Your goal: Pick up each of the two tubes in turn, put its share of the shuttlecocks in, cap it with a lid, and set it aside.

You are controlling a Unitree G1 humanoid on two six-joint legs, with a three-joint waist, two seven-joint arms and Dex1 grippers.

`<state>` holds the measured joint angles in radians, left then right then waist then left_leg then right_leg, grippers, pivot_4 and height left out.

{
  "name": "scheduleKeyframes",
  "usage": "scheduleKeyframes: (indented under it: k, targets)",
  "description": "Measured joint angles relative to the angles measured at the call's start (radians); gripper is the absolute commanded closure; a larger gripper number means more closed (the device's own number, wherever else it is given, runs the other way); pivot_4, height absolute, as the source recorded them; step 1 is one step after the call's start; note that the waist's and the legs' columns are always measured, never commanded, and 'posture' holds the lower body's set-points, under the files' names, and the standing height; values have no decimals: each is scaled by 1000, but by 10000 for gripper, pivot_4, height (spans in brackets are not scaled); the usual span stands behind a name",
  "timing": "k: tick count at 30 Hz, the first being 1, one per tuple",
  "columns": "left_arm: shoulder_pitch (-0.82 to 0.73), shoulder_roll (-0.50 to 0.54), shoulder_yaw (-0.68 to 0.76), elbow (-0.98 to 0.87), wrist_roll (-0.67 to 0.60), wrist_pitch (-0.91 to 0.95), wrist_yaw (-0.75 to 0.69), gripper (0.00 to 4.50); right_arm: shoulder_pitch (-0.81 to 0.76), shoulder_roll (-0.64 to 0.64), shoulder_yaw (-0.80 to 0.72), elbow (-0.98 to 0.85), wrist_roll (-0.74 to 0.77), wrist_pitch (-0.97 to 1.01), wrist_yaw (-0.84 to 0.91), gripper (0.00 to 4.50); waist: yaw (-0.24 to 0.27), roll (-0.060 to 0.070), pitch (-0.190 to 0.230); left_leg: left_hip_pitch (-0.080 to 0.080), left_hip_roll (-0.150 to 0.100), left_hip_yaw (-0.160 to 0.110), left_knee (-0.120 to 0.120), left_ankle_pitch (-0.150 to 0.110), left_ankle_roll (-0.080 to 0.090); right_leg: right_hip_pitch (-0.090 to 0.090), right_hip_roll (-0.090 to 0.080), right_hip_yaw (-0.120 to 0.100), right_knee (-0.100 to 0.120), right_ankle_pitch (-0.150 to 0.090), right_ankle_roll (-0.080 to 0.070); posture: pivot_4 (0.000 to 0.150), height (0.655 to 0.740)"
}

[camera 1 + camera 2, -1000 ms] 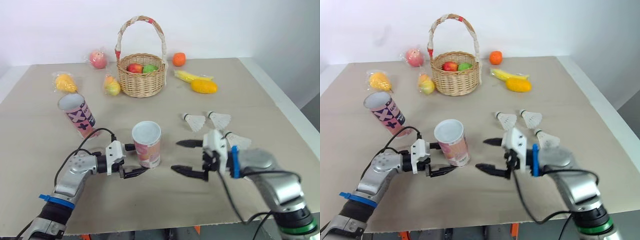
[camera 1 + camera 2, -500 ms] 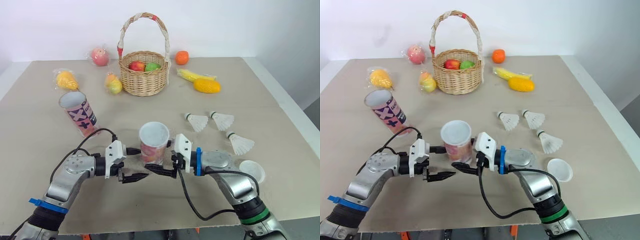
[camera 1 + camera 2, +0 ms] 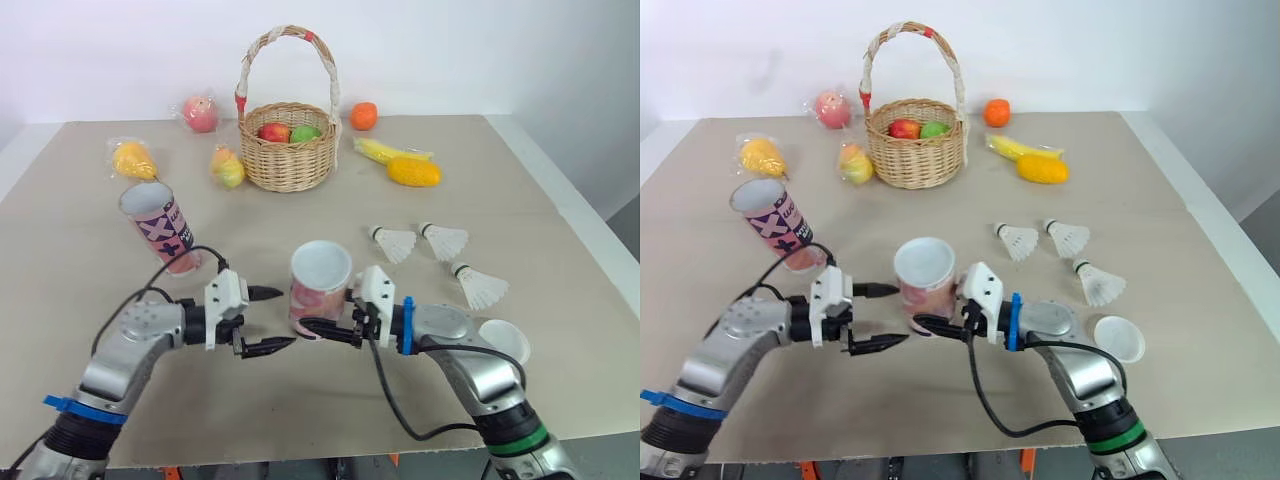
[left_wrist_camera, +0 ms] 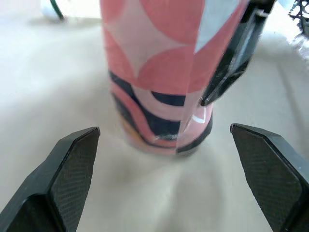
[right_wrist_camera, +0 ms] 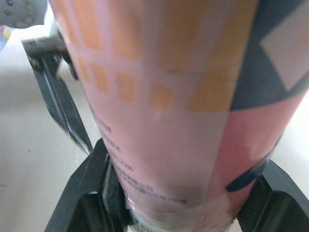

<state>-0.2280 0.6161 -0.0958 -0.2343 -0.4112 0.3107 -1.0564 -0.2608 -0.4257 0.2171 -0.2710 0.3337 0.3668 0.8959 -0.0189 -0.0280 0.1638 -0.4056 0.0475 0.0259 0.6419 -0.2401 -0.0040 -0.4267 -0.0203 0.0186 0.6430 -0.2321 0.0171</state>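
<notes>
A pink patterned tube (image 3: 320, 288) stands upright with a white lid on its mouth in the middle of the table. My right gripper (image 3: 322, 324) is shut on its base, and in the right wrist view the tube (image 5: 164, 96) sits between both fingers (image 5: 94, 188). My left gripper (image 3: 268, 320) stands open just left of the tube, not touching it. A second pink tube (image 3: 160, 228) stands further back on the left. Three shuttlecocks (image 3: 392, 243), (image 3: 443, 240), (image 3: 478, 285) lie on the right. A white lid (image 3: 503, 340) lies near my right forearm.
A wicker basket (image 3: 287, 150) with fruit stands at the back centre. Loose fruit lies around it: an apple (image 3: 198, 114), an orange (image 3: 363, 116), a mango (image 3: 409, 172) and bagged fruit (image 3: 132, 160). The table's right edge (image 3: 575, 225) runs close to the lid.
My right gripper has come in from the right and shut on the tube's base. My left gripper has stayed open and moved only a little. The tube shifted slightly right.
</notes>
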Motion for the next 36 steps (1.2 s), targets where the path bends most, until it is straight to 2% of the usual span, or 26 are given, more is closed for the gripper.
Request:
scheduleKeyframes:
  k: [2, 3, 6, 7, 11, 13, 17, 21, 24, 33, 36]
  targets:
    - [-30, 16, 46, -43, -33, 33, 15, 0, 16, -12, -37, -46, 36, 30, -12, 18864, 0, 0, 0, 1, 0, 0, 1, 0, 0, 0, 0, 0, 1, -1, 1, 1500, 7400]
    - [-107, 18, 97, -95, -95, 103, 68, 0, 36, -7, -149, -135, 135, 116, -89, 18864, 0, 0, 2, 1, 0, 0, 4, 0, 0, 1, 0, 0, 3, -1, 3, 1500, 7400]
    - [-202, -33, 110, -166, -168, 202, 155, 0, 35, -20, -352, -215, 234, 204, -230, 18864, 2, 0, 2, 0, -1, -1, 9, 0, 0, 3, -1, 0, 4, 0, 5, 1500, 7400]
    - [-208, -44, 106, -175, -174, 211, 163, 0, 34, -25, -378, -217, 243, 213, -247, 18864, 1, -1, 2, 0, -2, 0, 10, 0, -1, 4, -1, 1, 4, 1, 7, 1500, 7400]
    - [-279, -201, -21, -122, -137, 234, 240, 0, 51, -69, -562, -193, 307, 280, -347, 18864, 6, 0, 2, 0, -5, 1, 13, 0, -1, 5, -3, 4, 3, 3, 10, 1500, 7400]
    - [-308, -310, -116, -48, -89, 208, 267, 0, 49, -112, -678, -124, 325, 294, -398, 18864, 7, 0, 2, 0, -8, 2, 14, 0, -1, 5, -3, 8, 3, 5, 11, 1500, 7400]
    - [-327, -446, -203, 76, -16, 133, 292, 0, 46, -146, -807, 28, 296, 268, -478, 18864, 2, 0, 2, 0, -10, 3, 14, 0, 0, 5, -3, 13, 3, 6, 10, 1500, 7400]
    - [-328, -550, -269, 178, 60, 37, 312, 0, 37, -157, -849, 193, 196, 199, -592, 18864, -1, 4, 1, 0, -11, 4, 13, 0, 1, 4, -3, 16, 3, 6, 10, 1500, 7400]
    - [-327, -573, -283, 211, 90, -2, 326, 0, 30, -156, -846, 256, 163, 163, -619, 18864, -2, 8, 0, 2, -12, 4, 13, 0, 1, 4, -2, 18, 4, 6, 11, 1500, 7400]
    - [-293, -564, -290, 224, 120, -38, 304, 0, 26, -129, -766, 492, 13, -45, -667, 18864, -2, 10, 0, 1, -19, 7, 13, 2, 4, 4, -2, 35, 4, 8, 19, 1500, 7400]
    - [-286, -557, -286, 225, 124, -45, 301, 0, 28, -123, -764, 516, -8, -97, -666, 18864, -2, 10, 0, 1, -21, 9, 14, 2, 4, 4, -2, 40, 3, 8, 22, 1500, 7400]
